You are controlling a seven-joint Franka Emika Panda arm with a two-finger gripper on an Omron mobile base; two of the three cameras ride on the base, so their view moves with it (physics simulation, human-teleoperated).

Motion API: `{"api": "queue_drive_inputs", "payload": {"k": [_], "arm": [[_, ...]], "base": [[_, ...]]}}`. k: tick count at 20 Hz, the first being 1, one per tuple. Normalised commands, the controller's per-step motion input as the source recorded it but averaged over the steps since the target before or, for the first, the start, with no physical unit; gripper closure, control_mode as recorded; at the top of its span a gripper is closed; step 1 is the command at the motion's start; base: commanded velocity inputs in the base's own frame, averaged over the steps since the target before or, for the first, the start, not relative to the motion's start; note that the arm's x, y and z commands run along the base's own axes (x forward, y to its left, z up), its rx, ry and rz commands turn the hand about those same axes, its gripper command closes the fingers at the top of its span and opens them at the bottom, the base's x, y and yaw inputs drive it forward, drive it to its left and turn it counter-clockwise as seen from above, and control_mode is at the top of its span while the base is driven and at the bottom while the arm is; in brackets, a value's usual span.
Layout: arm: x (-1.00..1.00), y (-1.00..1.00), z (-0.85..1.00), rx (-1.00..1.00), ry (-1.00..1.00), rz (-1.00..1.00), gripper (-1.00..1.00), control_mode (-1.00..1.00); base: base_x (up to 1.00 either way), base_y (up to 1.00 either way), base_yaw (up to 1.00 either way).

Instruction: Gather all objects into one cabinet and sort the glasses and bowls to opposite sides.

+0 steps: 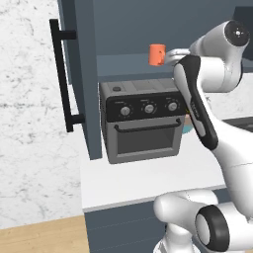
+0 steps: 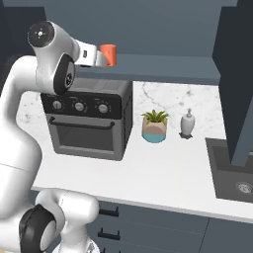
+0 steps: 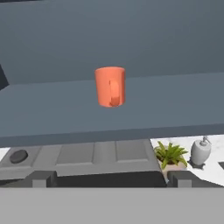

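Looking at the shelf, you have the cup [image 3: 110,86] standing about midway back, jaws open just short of it. Only the mug is on the shelf, by my judgement.

The cabinet [image 3: 52,109] shelf lies open around the lone orange-red cup [image 3: 110,86], while the toaster oven [image 1: 143,121] crowds the space just below.

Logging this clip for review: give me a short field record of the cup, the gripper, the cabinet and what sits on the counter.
cup: orange-red cup upright on the cabinet shelf, above the toaster oven
gripper: gripper open, facing the cup, not touching it
cabinet door: door swung open
counter: potted plant and soap dispenser right of the oven
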Motion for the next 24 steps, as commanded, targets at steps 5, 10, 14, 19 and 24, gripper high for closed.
{"api": "queue_drive_inputs", "payload": {"k": [5,10,14,19,24], "arm": [[0.37,0.0,-0.2,0.0,-0.04,0.0,-1.0,-1.0],[0.41,0.0,0.0,0.0,0.0,0.0,-1.0,-1.0],[0.55,0.0,0.0,0.0,0.0,0.0,-1.0,-1.0],[0.38,0.0,0.0,0.0,0.0,0.0,-1.0,-1.0],[0.37,0.0,0.0,0.0,0.0,0.0,-1.0,-1.0]], "base": [[0.0,0.0,0.0],[0.0,0.0,0.0],[0.0,0.0,0.0],[0.0,0.0,0.0],[0.0,0.0,0.0]]}}
